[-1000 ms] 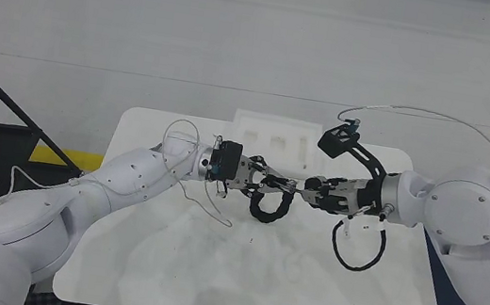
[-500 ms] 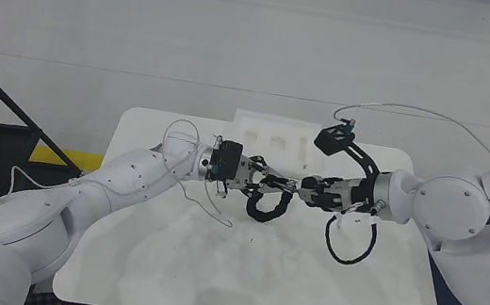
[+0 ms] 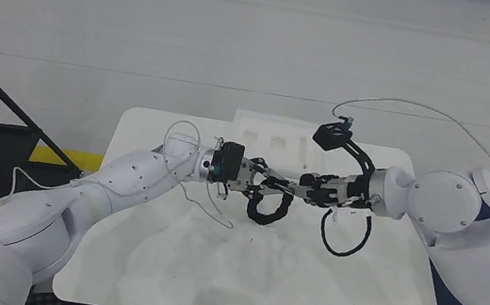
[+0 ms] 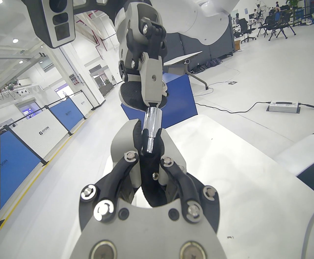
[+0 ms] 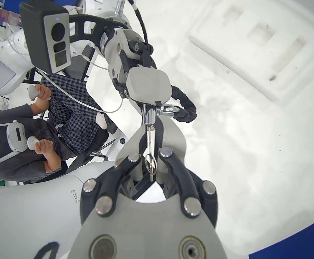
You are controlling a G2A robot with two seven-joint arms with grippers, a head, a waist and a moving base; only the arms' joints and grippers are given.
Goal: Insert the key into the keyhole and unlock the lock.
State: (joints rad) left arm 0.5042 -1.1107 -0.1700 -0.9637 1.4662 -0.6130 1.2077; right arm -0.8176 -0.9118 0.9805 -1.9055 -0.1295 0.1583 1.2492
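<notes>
Key (image 5: 149, 144) is between the right gripper's opening fingers, at frame centre in the top view. Its long axis runs horizontally there, in line with the chrome lock cylinder (image 4: 151, 122), tip toward frame left and meeting the keyhole (image 5: 149, 125); insertion depth cannot be read. Beyond, the left gripper (image 4: 147, 138) clamps the cylinder, its black cable loop (image 3: 267, 208) hanging below. Within the last second the right arm (image 3: 392, 192) has advanced toward frame left while the left held station: insertion appears under way, turning not yet done. Farthest, a white foam tray (image 3: 249, 123) rests on the table (image 3: 207, 280).
</notes>
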